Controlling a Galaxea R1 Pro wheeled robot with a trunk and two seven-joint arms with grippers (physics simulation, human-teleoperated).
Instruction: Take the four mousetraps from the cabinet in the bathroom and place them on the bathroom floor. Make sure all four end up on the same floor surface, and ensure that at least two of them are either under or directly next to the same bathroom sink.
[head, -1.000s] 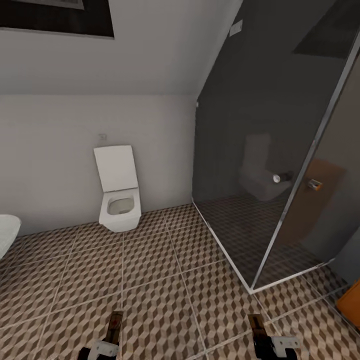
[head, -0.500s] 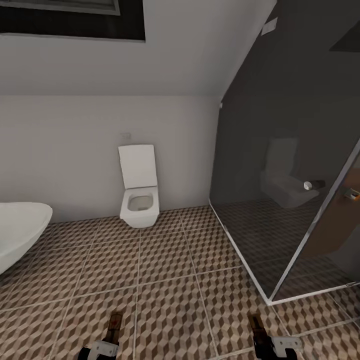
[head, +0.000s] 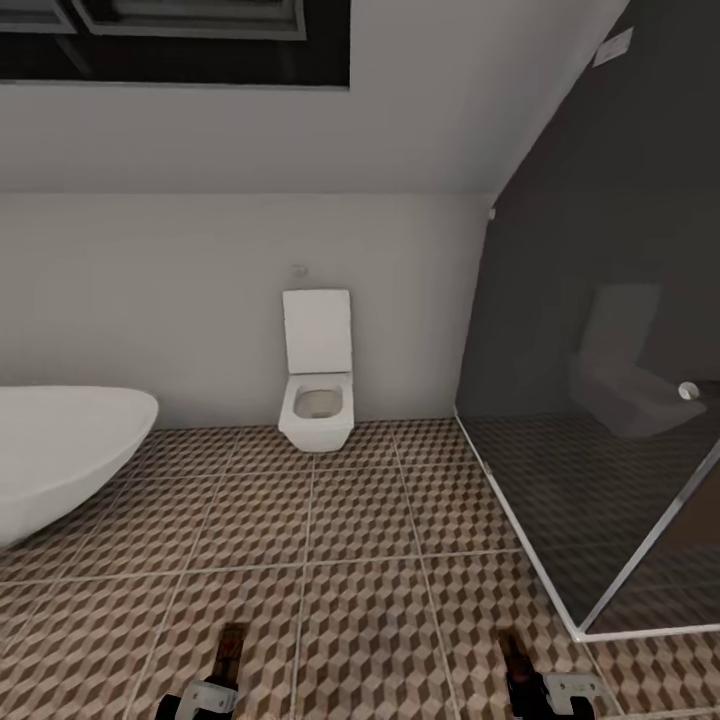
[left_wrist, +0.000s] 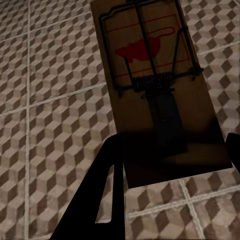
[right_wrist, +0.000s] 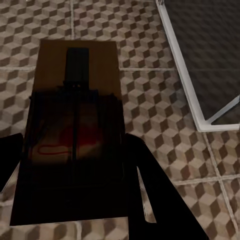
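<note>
The view swings left, bathtub (head: 60, 450) appearing; both fingers stay clamped on 2 mousetraps (left_wrist: 155, 85) (right_wrist: 75, 130), sink unseen

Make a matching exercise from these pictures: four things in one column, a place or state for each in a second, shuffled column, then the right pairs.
Things:
1. toilet
2. bathtub
3. glass shower screen
4. mousetrap

Places or states:
A. held between the left tool's fingers, above the tiles
B. against the far wall, lid raised
C. at the head view's right, dark and reflective
D. at the head view's left edge, white and rounded

Pairs: 1-B, 2-D, 3-C, 4-A
</note>
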